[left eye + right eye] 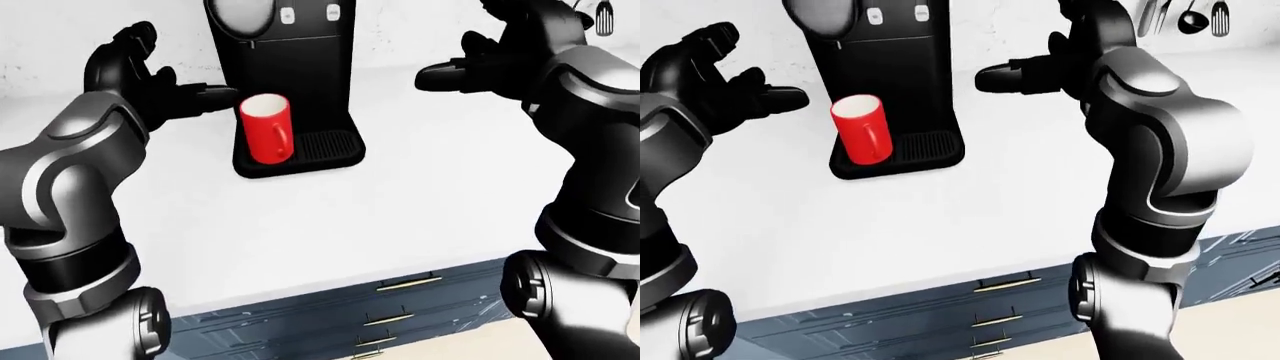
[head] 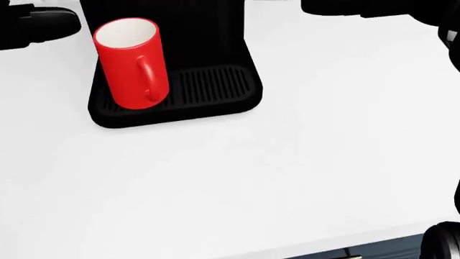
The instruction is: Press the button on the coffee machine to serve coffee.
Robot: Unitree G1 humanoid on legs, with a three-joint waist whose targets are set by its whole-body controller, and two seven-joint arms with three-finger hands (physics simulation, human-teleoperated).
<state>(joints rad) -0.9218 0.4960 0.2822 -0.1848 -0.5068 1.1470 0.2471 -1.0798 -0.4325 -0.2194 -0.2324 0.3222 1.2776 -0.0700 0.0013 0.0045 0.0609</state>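
Standing upper centre of left-eye view, black coffee machine (image 1: 285, 82) sits on white desk (image 1: 420, 210); red mug (image 1: 267, 139) on its drip tray, L side. Two buttons (image 1: 332, 11) at top of frame. Left hand (image 1: 150, 82) & right hand (image 1: 500, 56) flank machine, fingers spread, touching nothing.
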